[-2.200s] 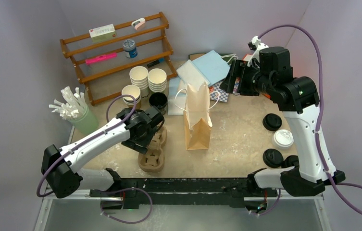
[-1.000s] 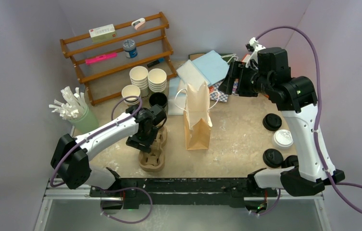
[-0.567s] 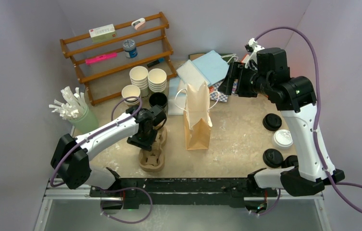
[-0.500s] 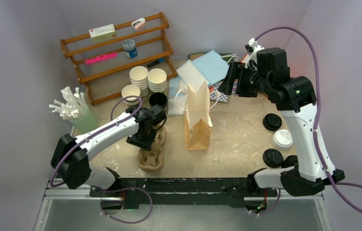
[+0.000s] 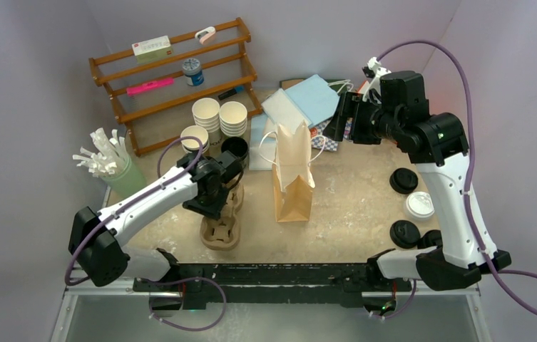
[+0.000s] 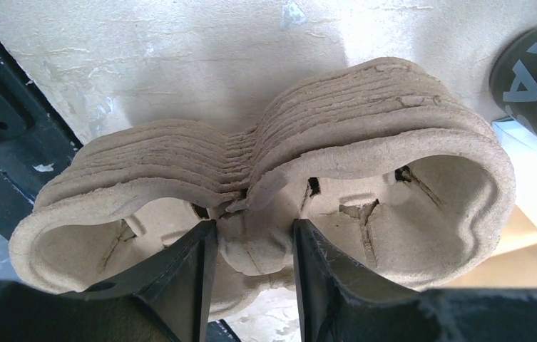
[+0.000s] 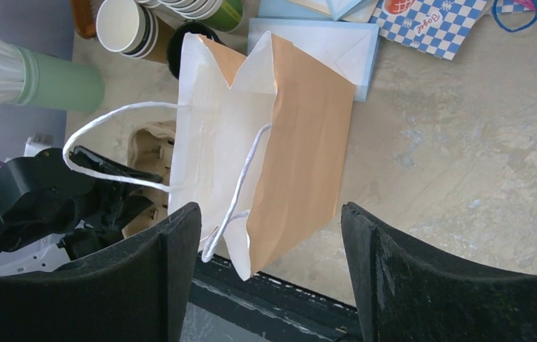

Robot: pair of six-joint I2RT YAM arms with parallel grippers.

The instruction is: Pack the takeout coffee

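**Left gripper on the pulp tray, cups at the back by the rack**

Your left gripper (image 6: pixel 251 235) is clenched on the stack of pulp cup trays (image 6: pixel 365 135). Its two fingers pinch the narrow neck between the two wells of the top tray, touching it on both sides. The stack sits at the near left of the table (image 5: pixel 365 199), with the all-black cup (image 6: pixel 533 78) just beyond it.

Your right gripper (image 7: pixel 269 214) hangs high over the far right of the table, released. Its fingers are spread wide with nothing between them. It looks down on the paper bag (image 7: pixel 279 135), which stands upright in the middle of the table with its mouth open and its white handles loose.

The paper cups (image 5: pixel 206 112) are at the back left, nested in stacks in front of the wooden rack (image 5: pixel 172 78), with no lids on. The plastic lids (image 5: pixel 420 205) lie apart from them at the right edge, one white among black ones, beside your right arm.
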